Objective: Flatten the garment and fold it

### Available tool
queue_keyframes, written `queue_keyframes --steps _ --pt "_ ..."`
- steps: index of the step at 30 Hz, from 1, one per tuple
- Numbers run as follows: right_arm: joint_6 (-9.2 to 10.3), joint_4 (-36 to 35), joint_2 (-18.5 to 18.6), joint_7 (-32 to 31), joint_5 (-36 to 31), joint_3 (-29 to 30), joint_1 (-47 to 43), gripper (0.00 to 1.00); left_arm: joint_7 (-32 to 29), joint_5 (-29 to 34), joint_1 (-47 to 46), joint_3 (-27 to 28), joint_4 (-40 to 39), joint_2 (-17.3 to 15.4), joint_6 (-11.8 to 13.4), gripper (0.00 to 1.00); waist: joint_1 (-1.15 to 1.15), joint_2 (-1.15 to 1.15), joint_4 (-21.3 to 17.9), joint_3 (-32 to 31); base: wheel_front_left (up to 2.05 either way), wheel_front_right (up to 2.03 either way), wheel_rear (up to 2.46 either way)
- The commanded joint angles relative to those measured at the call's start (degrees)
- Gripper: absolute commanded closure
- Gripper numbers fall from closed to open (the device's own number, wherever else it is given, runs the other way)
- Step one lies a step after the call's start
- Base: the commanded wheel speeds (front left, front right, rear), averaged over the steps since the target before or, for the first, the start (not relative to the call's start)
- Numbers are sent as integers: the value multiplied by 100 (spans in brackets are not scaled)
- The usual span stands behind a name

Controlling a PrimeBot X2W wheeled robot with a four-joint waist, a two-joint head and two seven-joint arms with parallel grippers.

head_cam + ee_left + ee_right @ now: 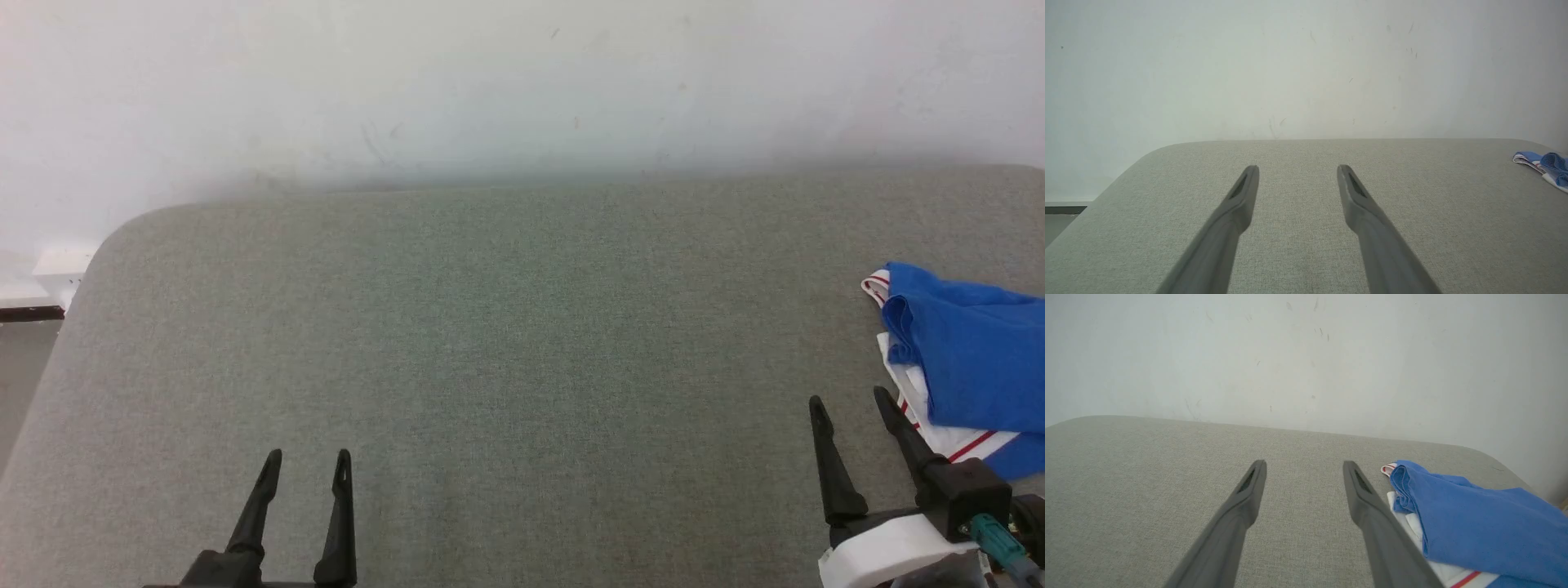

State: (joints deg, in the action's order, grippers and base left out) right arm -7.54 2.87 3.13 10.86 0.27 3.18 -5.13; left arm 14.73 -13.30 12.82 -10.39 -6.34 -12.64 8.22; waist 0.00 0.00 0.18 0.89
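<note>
Plain lab-like room — grey cloth-covered table (490,343) against a scuffed white wall (490,82).

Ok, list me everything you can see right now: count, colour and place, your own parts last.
garment: one, royal blue with white parts and red-striped trim, bunched up at the right edge of the table.
table: one, grey-green fabric top with rounded far corners, spanning the head view.
wall: one, white and scuffed, behind the table.
left claw: one, dark fingers, open and empty, lower left over bare table.
right claw: one, dark fingers on a white wrist, open and empty, lower right, just left of the garment.
</note>
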Motion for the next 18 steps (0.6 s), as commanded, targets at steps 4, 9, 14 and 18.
queue_keyframes --steps 4,9,14,18 --pt "5 9 -24 47 -29 -29 -2 0 27 69 9 114 33 100 -70 0 0 0 -17 23 0 0 0" --pt "0 5 5 -18 -15 -3 4 100 -9 29 -1 146 2 147 -88 100 0 0 -31 7 0 0 0" --pt "0 0 5 -47 -16 -11 15 100 -40 57 -28 162 17 165 -104 100 0 0 -31 5 0 0 0" --pt "0 -9 4 -81 -16 -21 31 100 -87 98 -69 191 37 191 -127 100 0 0 -30 2 0 0 0"
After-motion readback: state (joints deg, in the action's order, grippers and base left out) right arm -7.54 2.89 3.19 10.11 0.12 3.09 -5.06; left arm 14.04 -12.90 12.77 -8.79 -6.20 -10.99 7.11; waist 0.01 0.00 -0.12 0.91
